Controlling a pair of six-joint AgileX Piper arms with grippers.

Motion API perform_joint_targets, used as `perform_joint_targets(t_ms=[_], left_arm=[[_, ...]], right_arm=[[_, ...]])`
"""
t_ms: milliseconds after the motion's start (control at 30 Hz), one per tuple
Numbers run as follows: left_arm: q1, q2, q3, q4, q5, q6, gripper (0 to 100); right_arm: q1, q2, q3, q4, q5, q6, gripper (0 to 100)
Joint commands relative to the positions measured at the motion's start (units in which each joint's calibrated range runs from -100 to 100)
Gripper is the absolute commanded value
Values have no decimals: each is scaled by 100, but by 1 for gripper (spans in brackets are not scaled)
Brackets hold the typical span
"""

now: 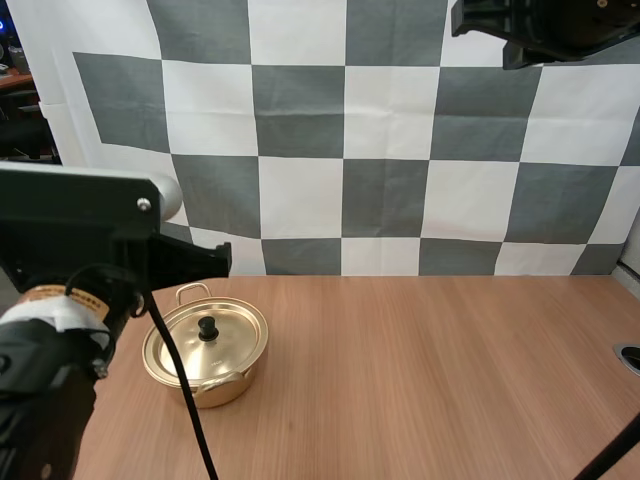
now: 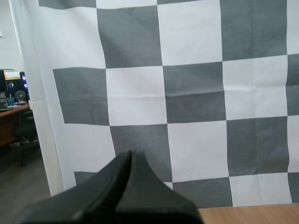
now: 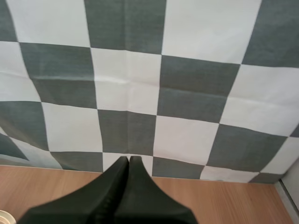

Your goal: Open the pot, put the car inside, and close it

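A gold pot (image 1: 205, 350) stands on the left part of the wooden table, its lid (image 1: 215, 332) on, with a black knob (image 1: 207, 327) in the middle. My left gripper (image 2: 131, 153) is shut on nothing, its fingers together as one dark wedge, held up facing the backdrop above the table's far edge. In the high view my left arm (image 1: 90, 225) hangs just left of and above the pot. My right gripper (image 3: 128, 159) is also shut and empty, high over the table's far side; its arm (image 1: 545, 30) sits far up at the right.
The wooden table (image 1: 430, 380) stretches bare to the right of the pot. A round dark fitting (image 1: 630, 356) sits at its right edge, and a thin black bar (image 1: 610, 455) crosses the near right corner.
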Motion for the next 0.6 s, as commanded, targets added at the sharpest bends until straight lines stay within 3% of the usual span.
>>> perform_joint_targets(t_ms=[0,133,300,567], left_arm=[[-6,-350,1304,-55,-143,-6,0],[-6,-879,1906,-393,-170,-6,0],[-6,-920,2304,-477,-185,-6,0],[3,-920,2304,-489,784,-6,0]], right_arm=[[185,-105,233,-686,-639,365,0],[705,-351,981,-1292,-1122,812,0],[1185,-633,1869,-1359,-985,879,0],[1397,-805,3348,-1846,-1482,879,0]])
